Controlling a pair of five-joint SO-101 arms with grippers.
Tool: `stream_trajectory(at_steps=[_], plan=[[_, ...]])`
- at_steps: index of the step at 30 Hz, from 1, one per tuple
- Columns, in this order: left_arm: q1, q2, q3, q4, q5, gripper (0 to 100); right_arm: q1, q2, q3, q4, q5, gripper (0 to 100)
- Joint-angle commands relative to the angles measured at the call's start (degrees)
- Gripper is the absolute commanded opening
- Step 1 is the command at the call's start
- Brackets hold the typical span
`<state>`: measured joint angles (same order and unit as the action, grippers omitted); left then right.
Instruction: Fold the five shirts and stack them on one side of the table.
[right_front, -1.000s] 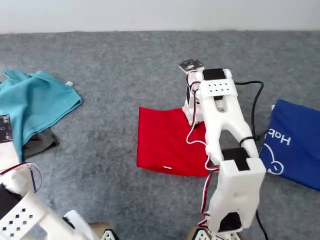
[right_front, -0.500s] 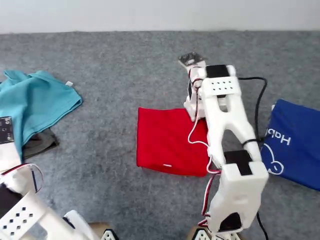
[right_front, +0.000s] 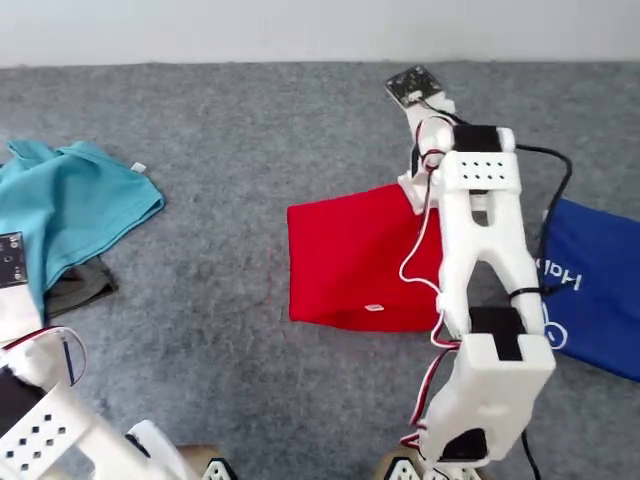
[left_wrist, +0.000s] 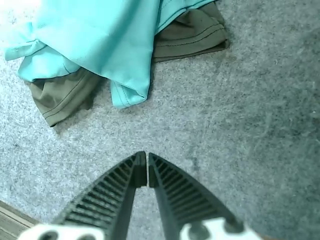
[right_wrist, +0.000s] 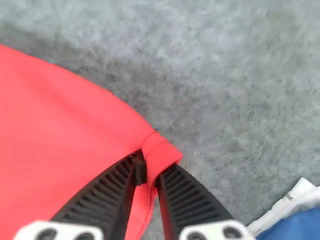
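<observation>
Right gripper (right_wrist: 147, 172): fingers pinch the hemmed corner of the red shirt (right_front: 360, 265). A small fold of the hem bulges out past the tips, and the rest of the cloth runs off to 1 side of the fingers. In the high view this corner is the shirt's far right one, under the wrist of the right arm (right_front: 480, 260).

Red shirt: lies mid-table on the grey table (right_front: 220, 150), folded to a rough rectangle. The far edge slopes up toward the pinched corner; the near edge is straight and carries a small white tag (right_front: 373, 308). The surface is smooth, with no print seen.

Left gripper (left_wrist: 148, 172): fingers pressed together, nothing between them, over bare table. The teal shirt (left_wrist: 100, 45) lies beyond the tips, apart from them, crumpled, on top of a dark olive shirt (left_wrist: 185, 37) that shows at 2 sides. Both sit at the table's left edge.

Blue shirt (right_front: 590, 285): flat at the right edge, white print, just beside the right arm. Bare table shows between it and the red shirt.
</observation>
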<state>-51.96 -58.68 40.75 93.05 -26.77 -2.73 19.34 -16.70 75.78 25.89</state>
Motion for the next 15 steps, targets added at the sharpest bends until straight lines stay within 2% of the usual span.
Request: stream_trajectory(at_steps=[1,4,7,11,15], plan=[[-0.09,-0.26,-0.31,-0.88,-0.35,1,0.22,-1.01,-2.11,1.71,0.35,3.4],[-0.09,-0.26,-0.31,-0.88,-0.35,1,-1.36,-2.59,-4.48,7.96,-0.09,15.4],[-0.09,-0.26,-0.31,-2.02,-0.35,1,-1.8,-4.35,-8.35,14.55,-4.31,24.0],[-0.09,-0.26,-0.31,-2.02,-0.35,1,-3.03,-5.76,-14.07,22.64,-5.98,23.1],[-0.09,-0.26,-0.31,-2.02,-0.35,1,-6.02,-5.41,-15.56,27.21,-5.89,11.0]])
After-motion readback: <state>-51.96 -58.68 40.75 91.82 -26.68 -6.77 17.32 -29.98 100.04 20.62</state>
